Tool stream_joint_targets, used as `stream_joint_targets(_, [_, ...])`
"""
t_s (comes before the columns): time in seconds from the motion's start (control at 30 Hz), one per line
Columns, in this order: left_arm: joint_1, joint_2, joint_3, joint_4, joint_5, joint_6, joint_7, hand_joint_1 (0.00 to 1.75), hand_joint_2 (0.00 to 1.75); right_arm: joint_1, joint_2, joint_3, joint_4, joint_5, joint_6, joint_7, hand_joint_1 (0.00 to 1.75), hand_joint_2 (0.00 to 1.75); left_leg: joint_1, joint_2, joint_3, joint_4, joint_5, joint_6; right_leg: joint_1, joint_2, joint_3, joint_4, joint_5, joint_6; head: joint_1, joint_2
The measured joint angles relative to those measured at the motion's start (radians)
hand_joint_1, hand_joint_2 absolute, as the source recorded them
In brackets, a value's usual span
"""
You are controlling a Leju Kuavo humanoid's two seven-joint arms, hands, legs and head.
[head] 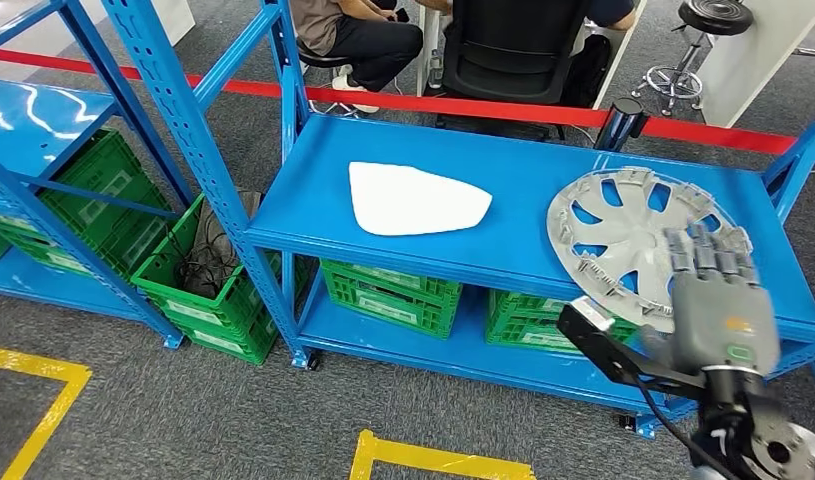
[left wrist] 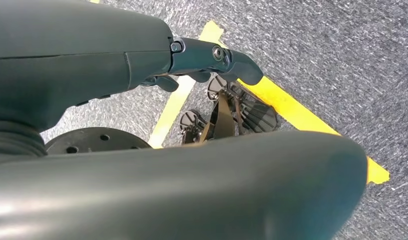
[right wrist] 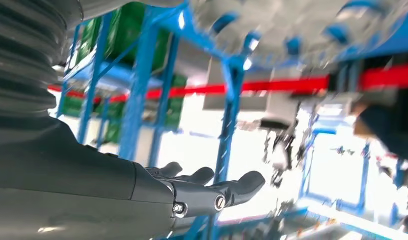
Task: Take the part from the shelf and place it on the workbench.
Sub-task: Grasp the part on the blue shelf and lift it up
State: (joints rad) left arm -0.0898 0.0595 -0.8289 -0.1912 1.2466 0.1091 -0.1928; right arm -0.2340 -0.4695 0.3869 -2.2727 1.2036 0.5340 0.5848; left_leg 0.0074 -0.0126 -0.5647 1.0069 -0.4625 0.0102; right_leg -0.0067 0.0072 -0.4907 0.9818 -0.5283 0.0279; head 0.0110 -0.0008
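**Hand is near the wheel cover, but has not picked it up yet**

The silver wheel cover point(head: 633, 240) lies flat on the top board of the blue shelf point(head: 503, 160), over at about 3 o'clock in the head view. I think this is the part to take, because the right hand point(head: 718, 295) is reaching for it. A white flat piece point(head: 415, 200) lies on the same board, near the middle, well apart from the wheel cover.

The right hand is up over the near edge of the wheel cover, at about 4 o'clock. Its fingers are stretched out and close together. They hold nothing. I cannot tell if the fingertips touch the cover or just hang above it.

The left hand point(left wrist: 207, 62) hangs down over the grey floor with its yellow tape lines point(left wrist: 297, 115). Its fingers look a bit curled, and there is nothing in them.

Green crates point(head: 388, 295) sit on the low board of the shelf. People sit behind a red tape point(head: 483, 107) at 12 o'clock.

So the job has only just begun. The grab, the lift, the carry and the putting down on the workbench are all left to do.
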Motion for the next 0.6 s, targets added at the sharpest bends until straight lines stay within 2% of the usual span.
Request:
stream_joint_targets(0.13, [0.0,0.0,0.0,0.003,0.009,0.004,0.001,0.0,0.0,0.039,-0.023,-0.03,-0.087,0.068,-0.01,0.01,0.0,1.75,-0.002,0.0,-0.001,0.0,-0.001,0.0,-0.002,0.0,0.0,0.0,0.0,0.0,0.0,0.0])
stream_joint_targets(0.3, [-0.002,0.002,0.0,0.004,0.009,0.008,0.006,0.0,0.0,0.1,-0.024,-0.069,-0.16,0.143,-0.072,-0.023,0.0,1.75,-0.006,-0.002,-0.001,0.002,-0.002,0.003,-0.007,-0.001,0.0,0.0,-0.001,0.004,0.0,0.0])
stream_joint_targets(0.43, [-0.003,0.005,0.0,0.006,0.01,0.01,0.014,0.0,0.0,0.156,-0.017,-0.113,-0.227,0.21,-0.137,-0.045,0.0,1.75,-0.012,-0.002,-0.001,0.004,-0.006,0.011,-0.013,-0.001,0.0,-0.002,-0.002,0.012,-0.001,0.0])
stream_joint_targets(0.5, [-0.004,0.005,0.0,0.007,0.01,0.009,0.017,0.0,0.0,0.185,-0.011,-0.138,-0.253,0.226,-0.172,-0.054,0.0,1.75,-0.011,-0.001,0.002,-0.004,-0.003,0.019,-0.015,0.0,0.003,-0.003,-0.003,0.018,-0.003,0.0])
stream_joint_targets(0.57, [-0.006,0.004,0.0,0.007,0.008,0.008,0.018,0.0,0.0,0.205,-0.007,-0.165,-0.27,0.228,-0.21,-0.061,0.0,1.75,-0.005,0.001,0.009,-0.021,0.003,0.028,-0.014,0.0,-0.011,0.033,-0.027,0.023,0.0,0.0])
stream_joint_targets(0.6, [-0.007,0.004,0.0,0.007,0.008,0.007,0.018,0.0,0.0,0.212,-0.005,-0.176,-0.276,0.226,-0.226,-0.065,0.0,1.75,-0.002,0.003,0.012,-0.027,0.005,0.032,-0.015,0.0,-0.032,0.078,-0.051,0.024,0.005,0.0])
